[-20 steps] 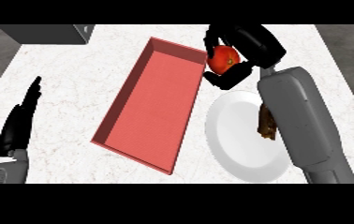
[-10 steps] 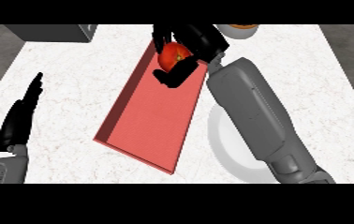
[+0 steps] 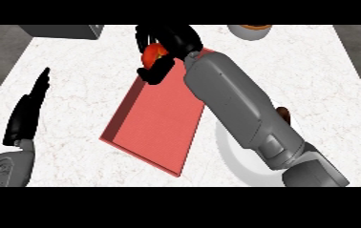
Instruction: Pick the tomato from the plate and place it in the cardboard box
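White, faintly veined marble makes up the counter top (image 3: 78,79), seen from steeply above. Lying on it at a slant is the shallow salmon-red rectangular box (image 3: 158,122), its long axis running from the near left corner up toward the far right. The robot's right hand (image 3: 169,43) hangs over the far end of that box, its black fingers and thumb curled round the small red-orange tomato (image 3: 152,54), which peeks out between them (only a slice of it shows). So the tomato is held in the air, off the round white plate (image 3: 243,167), and to my eye directly over or just at the far edge of the box floor; the release probably needs little more than a lowering and an opening of the fingers, perhaps with a slight pull toward the box's middle. The right hand is far the nearer one. The left hand (image 3: 28,112) rests at the view's left edge, fingers straight and pointing up, well apart from the box.

Much is hidden: the grey right forearm (image 3: 239,108) covers the box's right rim and most of the plate, a brown object (image 3: 283,113) barely shows beside it, and whether the tomato clears the far wall cannot be told.
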`<state>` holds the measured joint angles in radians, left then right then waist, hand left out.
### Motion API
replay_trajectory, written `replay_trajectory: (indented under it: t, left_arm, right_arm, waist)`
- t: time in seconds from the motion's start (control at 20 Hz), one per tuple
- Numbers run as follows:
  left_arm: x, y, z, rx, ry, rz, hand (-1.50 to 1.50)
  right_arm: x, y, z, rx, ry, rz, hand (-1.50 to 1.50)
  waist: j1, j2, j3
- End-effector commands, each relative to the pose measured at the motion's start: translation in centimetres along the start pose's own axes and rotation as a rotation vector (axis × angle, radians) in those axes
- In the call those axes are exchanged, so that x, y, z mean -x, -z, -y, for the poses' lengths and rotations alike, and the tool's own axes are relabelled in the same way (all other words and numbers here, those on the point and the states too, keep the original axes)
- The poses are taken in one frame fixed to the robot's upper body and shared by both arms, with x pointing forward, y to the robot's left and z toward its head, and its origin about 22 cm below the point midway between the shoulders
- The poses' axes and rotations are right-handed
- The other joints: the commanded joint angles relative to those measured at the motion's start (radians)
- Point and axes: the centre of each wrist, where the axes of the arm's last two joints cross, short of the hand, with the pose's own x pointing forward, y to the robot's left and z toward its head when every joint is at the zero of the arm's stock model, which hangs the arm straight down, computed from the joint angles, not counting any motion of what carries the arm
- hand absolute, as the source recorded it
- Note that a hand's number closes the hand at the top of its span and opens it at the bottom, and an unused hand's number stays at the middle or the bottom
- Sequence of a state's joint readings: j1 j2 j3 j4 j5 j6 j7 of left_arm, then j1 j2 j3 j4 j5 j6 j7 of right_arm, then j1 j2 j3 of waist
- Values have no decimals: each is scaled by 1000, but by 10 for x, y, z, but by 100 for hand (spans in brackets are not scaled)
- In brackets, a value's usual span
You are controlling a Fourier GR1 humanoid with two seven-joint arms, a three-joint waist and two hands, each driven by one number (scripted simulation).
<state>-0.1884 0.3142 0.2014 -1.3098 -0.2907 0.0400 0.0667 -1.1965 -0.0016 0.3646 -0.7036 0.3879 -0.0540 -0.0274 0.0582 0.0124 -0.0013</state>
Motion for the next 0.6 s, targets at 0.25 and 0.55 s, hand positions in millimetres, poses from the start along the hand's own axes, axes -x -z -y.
replay_trajectory:
  t: [0.25, 0.55]
  left_arm:
    - [-17, 10, 8, 56, 6, 44, 0]
    - [-18, 12, 24, 55, 10, 55, 0]
  right_arm:
    - [27, 0, -22, -15, 83, -230, -150]
    - [28, -2, -30, 21, 134, -170, -150]
  waist:
    - [59, 15, -1]
    - [70, 21, 0]
